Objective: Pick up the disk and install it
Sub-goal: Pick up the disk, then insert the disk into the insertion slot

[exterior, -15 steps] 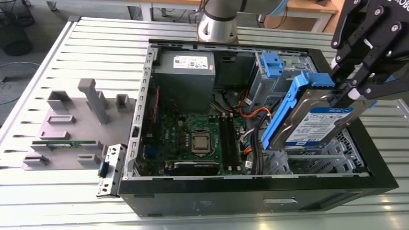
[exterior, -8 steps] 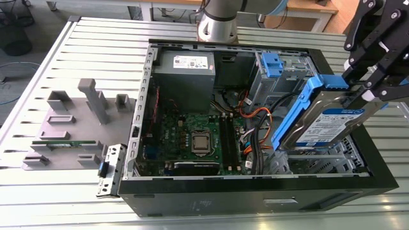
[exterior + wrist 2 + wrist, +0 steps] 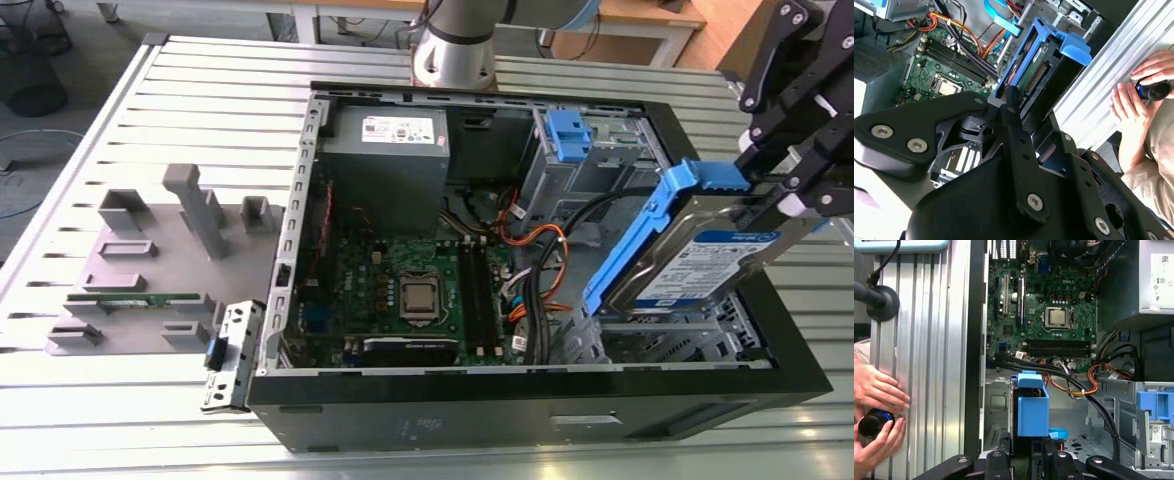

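The disk (image 3: 694,265), a silver hard drive with a white-and-blue label in blue carrier rails, hangs tilted over the open computer case (image 3: 534,410), at the exterior view's right, above the metal drive cage (image 3: 667,340). My black gripper (image 3: 781,205) is shut on its upper end, and its blue handle (image 3: 701,180) points up. In both wrist views the disk (image 3: 1036,65) (image 3: 1032,410) stands edge-on beyond the gripper (image 3: 1019,107) (image 3: 1029,455), with the case interior behind it.
Inside the case lie the motherboard (image 3: 414,290), a grey power supply (image 3: 387,140), loose cables (image 3: 534,250) and another blue bracket (image 3: 567,135) on a cage. A grey fixture (image 3: 160,250) stands beside the case. A person's hands (image 3: 879,390) rest on the ribbed table (image 3: 934,365).
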Controlling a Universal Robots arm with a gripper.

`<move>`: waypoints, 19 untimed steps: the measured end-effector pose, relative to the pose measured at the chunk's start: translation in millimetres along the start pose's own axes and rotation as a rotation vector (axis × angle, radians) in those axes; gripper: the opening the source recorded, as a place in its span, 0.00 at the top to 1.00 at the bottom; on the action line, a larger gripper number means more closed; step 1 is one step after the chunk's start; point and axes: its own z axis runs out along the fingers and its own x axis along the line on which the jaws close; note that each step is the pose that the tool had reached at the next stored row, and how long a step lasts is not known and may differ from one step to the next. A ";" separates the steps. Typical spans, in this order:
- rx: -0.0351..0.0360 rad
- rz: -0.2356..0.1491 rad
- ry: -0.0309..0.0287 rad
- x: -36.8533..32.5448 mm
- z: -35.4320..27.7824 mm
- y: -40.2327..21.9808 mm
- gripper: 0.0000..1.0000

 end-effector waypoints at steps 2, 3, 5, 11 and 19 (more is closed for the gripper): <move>0.0000 0.000 0.0001 0.0 1.1 -3.1 0.65; -0.0001 0.000 0.0002 0.0 1.5 -5.0 0.65; -0.0001 0.000 0.0002 0.0 2.4 -9.1 0.65; -0.0001 0.000 0.0003 0.0 6.2 -16.1 0.65; -0.0001 0.000 0.0003 -2.0 7.7 -16.4 0.65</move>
